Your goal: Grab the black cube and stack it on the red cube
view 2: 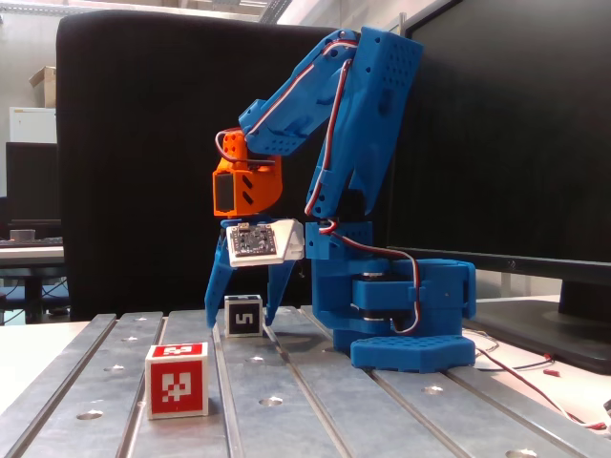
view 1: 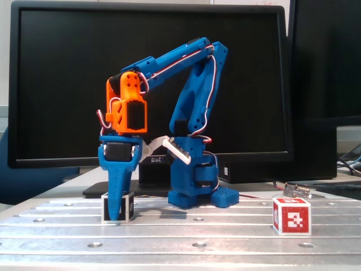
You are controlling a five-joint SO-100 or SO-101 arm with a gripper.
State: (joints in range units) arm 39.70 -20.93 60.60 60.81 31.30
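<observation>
The black cube [view 1: 127, 206] [view 2: 243, 316] rests on the metal table, at the left in one fixed view and behind the red cube in the other. My blue gripper [view 1: 116, 214] [view 2: 239, 320] points straight down over it and is open. Its two fingers [view 2: 216, 289] stand on either side of the cube, their tips close to the table; in one fixed view the near finger [view 1: 117, 189] covers the middle of the cube's face. The red cube [view 1: 291, 215] [view 2: 178, 381] sits alone, well apart from the gripper.
The arm's blue base [view 1: 194, 195] [view 2: 406, 324] stands on the slotted aluminium table [view 1: 197, 234] with bolt holes. A large black monitor [view 1: 56, 68] fills the back. A small metal part [view 1: 297, 190] and cables lie behind the red cube.
</observation>
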